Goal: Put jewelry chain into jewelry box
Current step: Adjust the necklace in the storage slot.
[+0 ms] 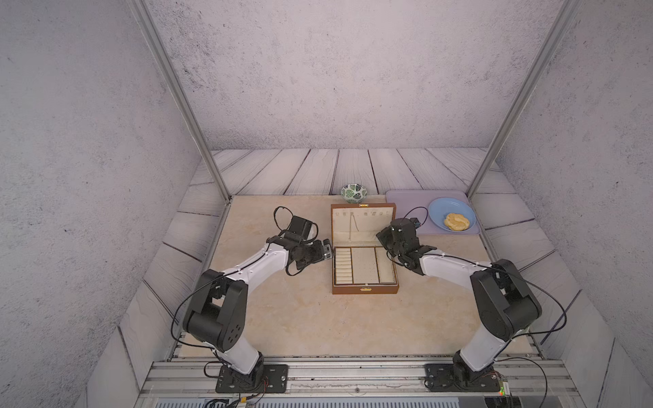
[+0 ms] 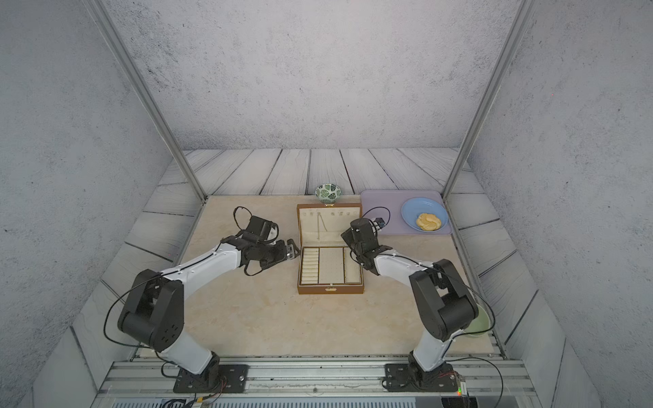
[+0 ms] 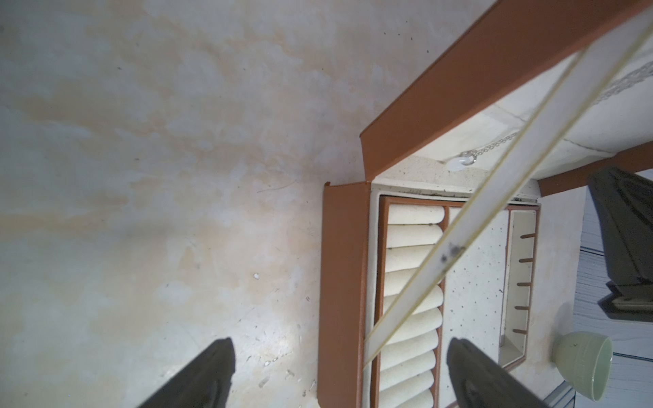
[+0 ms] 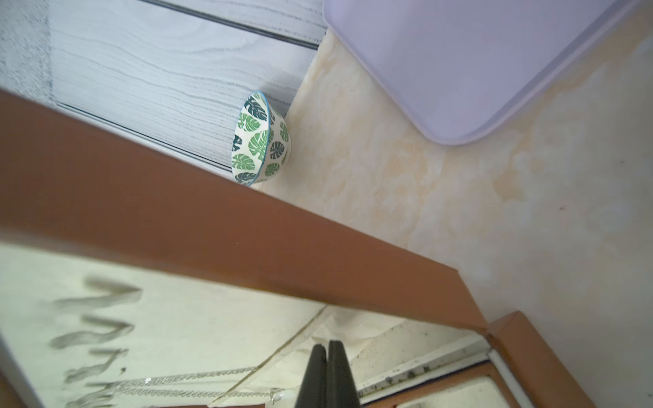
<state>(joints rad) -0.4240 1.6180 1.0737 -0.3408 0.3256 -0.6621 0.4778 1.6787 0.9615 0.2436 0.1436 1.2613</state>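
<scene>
The brown jewelry box (image 1: 365, 289) (image 2: 330, 290) stands open mid-table, its lid (image 1: 364, 208) tilted back. The thin jewelry chain (image 1: 351, 228) (image 2: 321, 228) hangs down the cream lid lining from a hook; in the wrist views the chain (image 3: 494, 146) (image 4: 176, 383) ends in a small pale pendant (image 3: 463, 162) near the hinge. My left gripper (image 1: 328, 251) (image 3: 341, 349) is open, straddling the box's left wall. My right gripper (image 1: 380, 234) (image 4: 328, 346) is shut at the lid's lower right, tips by the lining pocket, apart from the chain; nothing shows between its fingers.
A cream ribbon stay (image 3: 441, 254) runs from lid to tray. A leaf-pattern bowl (image 1: 354, 193) sits behind the box. At back right, a lilac tray (image 1: 406, 201) carries a blue plate (image 1: 438, 208) with a bun (image 1: 456, 222). A pale green bowl (image 2: 477, 323) stands by the right arm.
</scene>
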